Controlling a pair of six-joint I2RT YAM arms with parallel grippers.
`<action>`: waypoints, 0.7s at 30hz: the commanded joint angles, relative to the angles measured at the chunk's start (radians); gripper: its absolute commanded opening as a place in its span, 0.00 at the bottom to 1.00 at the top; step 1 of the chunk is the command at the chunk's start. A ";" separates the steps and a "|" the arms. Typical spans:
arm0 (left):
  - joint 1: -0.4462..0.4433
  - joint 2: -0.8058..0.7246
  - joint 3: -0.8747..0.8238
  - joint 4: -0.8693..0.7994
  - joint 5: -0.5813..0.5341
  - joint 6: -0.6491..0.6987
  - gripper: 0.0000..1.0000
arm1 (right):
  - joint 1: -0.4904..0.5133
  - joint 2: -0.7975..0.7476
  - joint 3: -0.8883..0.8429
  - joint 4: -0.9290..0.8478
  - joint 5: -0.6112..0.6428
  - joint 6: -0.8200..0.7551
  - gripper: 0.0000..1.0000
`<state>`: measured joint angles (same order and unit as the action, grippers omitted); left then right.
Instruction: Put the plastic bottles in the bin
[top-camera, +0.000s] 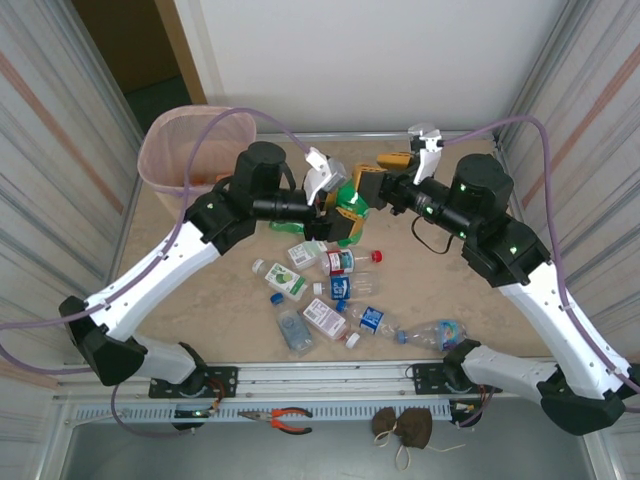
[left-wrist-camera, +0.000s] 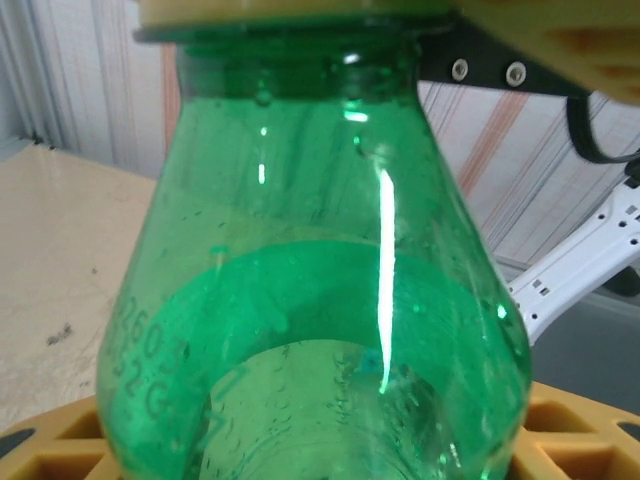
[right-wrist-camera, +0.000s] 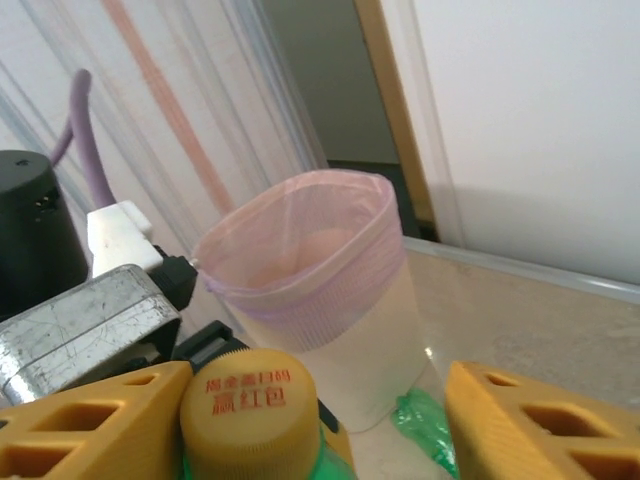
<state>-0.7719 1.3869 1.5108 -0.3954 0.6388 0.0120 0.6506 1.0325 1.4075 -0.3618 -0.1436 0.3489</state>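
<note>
A green plastic bottle (top-camera: 351, 212) with a yellow-orange cap (right-wrist-camera: 245, 410) hangs above the table's middle, between both grippers. My left gripper (top-camera: 333, 210) is shut on its body; the green body (left-wrist-camera: 320, 300) sits between the yellow fingers (left-wrist-camera: 60, 450). My right gripper (top-camera: 370, 188) is open around the cap, which is beside its left finger (right-wrist-camera: 90, 420), while the right finger (right-wrist-camera: 545, 425) stands well apart. The beige bin (top-camera: 190, 150) with its pink liner stands at the far left, just beyond the cap (right-wrist-camera: 320, 290). Several bottles (top-camera: 340, 288) lie on the table near the front.
Another green piece (right-wrist-camera: 425, 420) lies on the table by the bin's foot. Orange-handled pliers (top-camera: 290, 420) and a brown pouch (top-camera: 403, 428) rest on the front rail. Corrugated walls close both sides. Purple cables arch over both arms.
</note>
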 joint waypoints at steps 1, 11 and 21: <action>0.039 -0.021 0.074 -0.116 -0.056 0.056 0.53 | -0.006 -0.037 0.047 -0.054 0.115 -0.029 0.69; 0.317 -0.037 0.240 -0.432 -0.108 0.172 0.53 | -0.098 -0.101 0.045 -0.154 0.146 -0.037 0.70; 0.626 0.059 0.447 -0.654 -0.255 0.307 0.53 | -0.124 -0.085 0.047 -0.172 0.121 -0.027 0.70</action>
<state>-0.1810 1.4109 1.9049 -0.9470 0.4629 0.2379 0.5339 0.9440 1.4300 -0.5255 -0.0200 0.3294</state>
